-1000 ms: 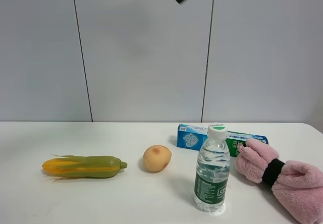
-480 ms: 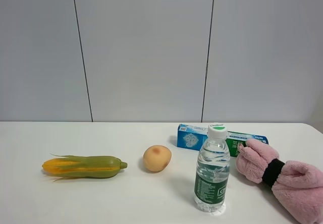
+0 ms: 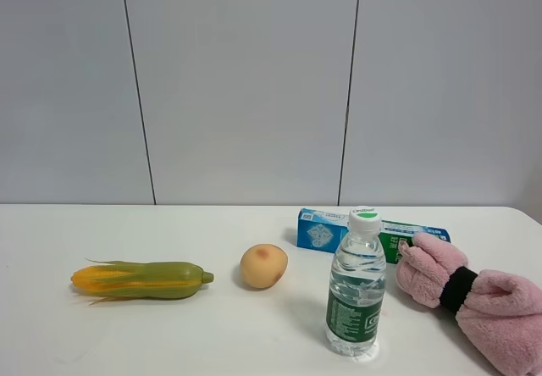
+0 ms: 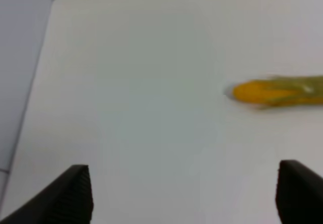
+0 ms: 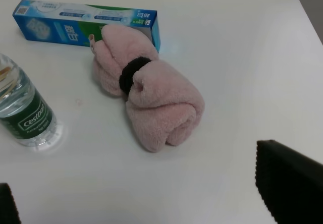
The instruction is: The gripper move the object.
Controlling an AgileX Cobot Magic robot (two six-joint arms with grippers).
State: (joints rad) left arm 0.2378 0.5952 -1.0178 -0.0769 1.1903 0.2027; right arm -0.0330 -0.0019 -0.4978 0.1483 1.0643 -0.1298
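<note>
Gone from the high view since a second ago is the dark arm piece near the top edge; nothing on the table has shifted.

Your pink towel (image 3: 474, 301) lies on its side at the right end of the white table (image 3: 169, 334), cinched by its black band (image 5: 132, 73), with one end touching the blue-and-green toothpaste box (image 5: 81, 21). Just beside it, on its left in the high view, stands the water bottle (image 3: 356, 284), then the potato (image 3: 263, 265), and well apart to the left the corn cob (image 3: 141, 279). Your right gripper (image 5: 146, 204) hovers above the towel with fingers spread wide, holding nothing. Your left gripper (image 4: 184, 196) hangs over bare table near the corn's yellow end, fingers likewise wide apart.
</note>
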